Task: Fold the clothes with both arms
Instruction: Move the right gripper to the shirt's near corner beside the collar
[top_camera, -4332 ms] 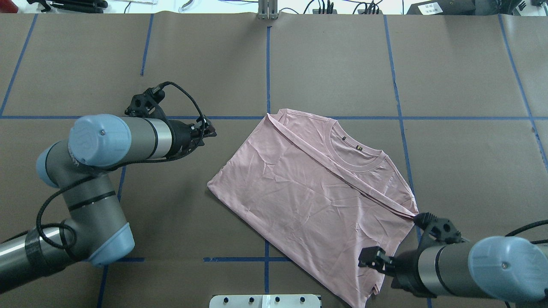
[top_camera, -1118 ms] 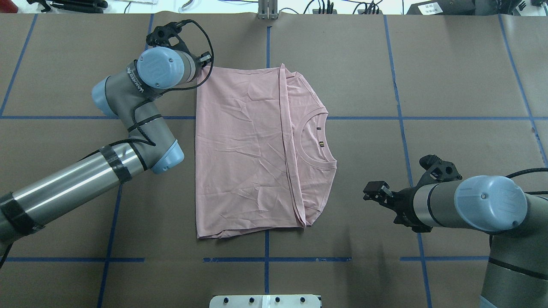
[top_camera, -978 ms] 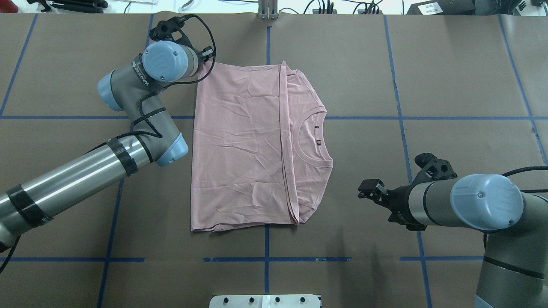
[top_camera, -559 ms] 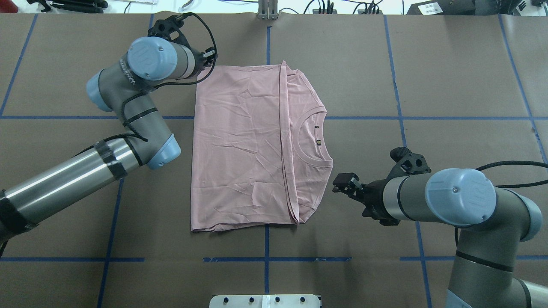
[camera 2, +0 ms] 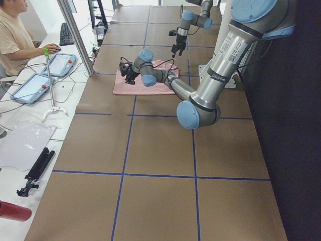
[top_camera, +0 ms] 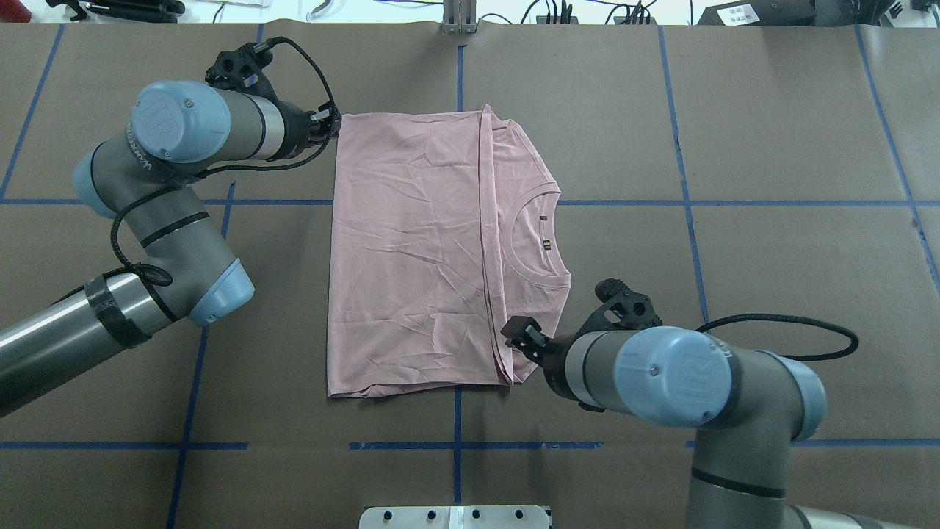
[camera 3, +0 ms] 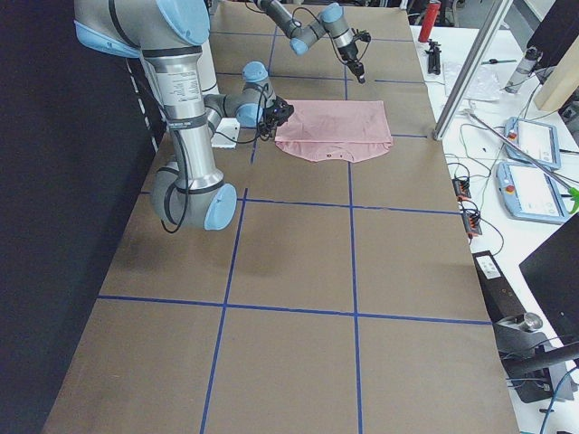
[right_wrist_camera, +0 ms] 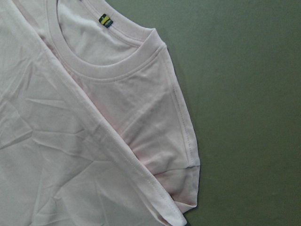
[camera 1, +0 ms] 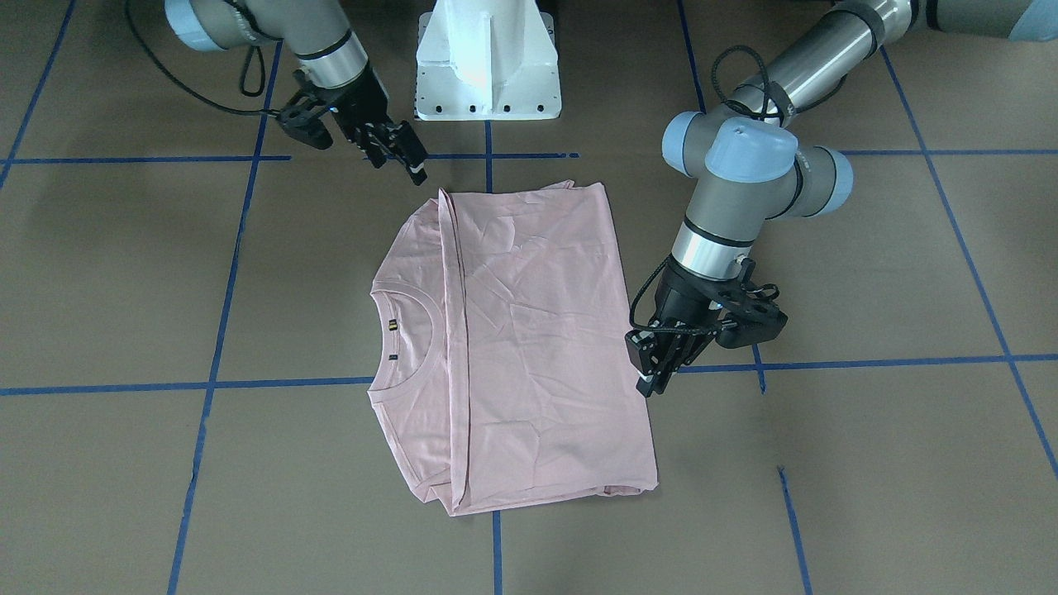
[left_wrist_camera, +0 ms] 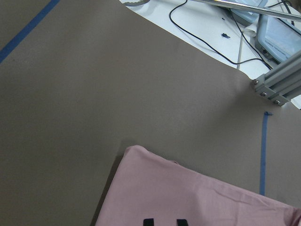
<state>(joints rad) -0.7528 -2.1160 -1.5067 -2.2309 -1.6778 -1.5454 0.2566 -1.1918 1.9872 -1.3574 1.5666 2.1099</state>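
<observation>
The pale pink T-shirt (top_camera: pixel 411 250) lies flat on the brown table, folded lengthwise, collar and neck tag (top_camera: pixel 546 244) up; no Snoopy print shows. It also shows in the front view (camera 1: pixel 537 330) and both wrist views (left_wrist_camera: pixel 197 197) (right_wrist_camera: pixel 94 141). My left gripper (top_camera: pixel 334 131) (camera 1: pixel 650 372) is open and empty at the shirt's far left corner, its fingertips (left_wrist_camera: pixel 148 221) over the fabric. My right gripper (top_camera: pixel 516 332) (camera 1: pixel 405 161) is open and empty, hovering over the shirt's near right corner by the folded sleeve.
Blue tape lines (top_camera: pixel 459 441) grid the table. The white pedestal base (camera 1: pixel 488 58) stands at the near edge by the robot. An aluminium post (top_camera: pixel 459 18) and cables stand at the far edge. An operator (camera 2: pixel 15 35) sits beyond the table with tablets.
The left gripper dragged the shirt square, then let go and drew back to its far left corner. The right arm has moved left until its gripper is over the near right corner.
</observation>
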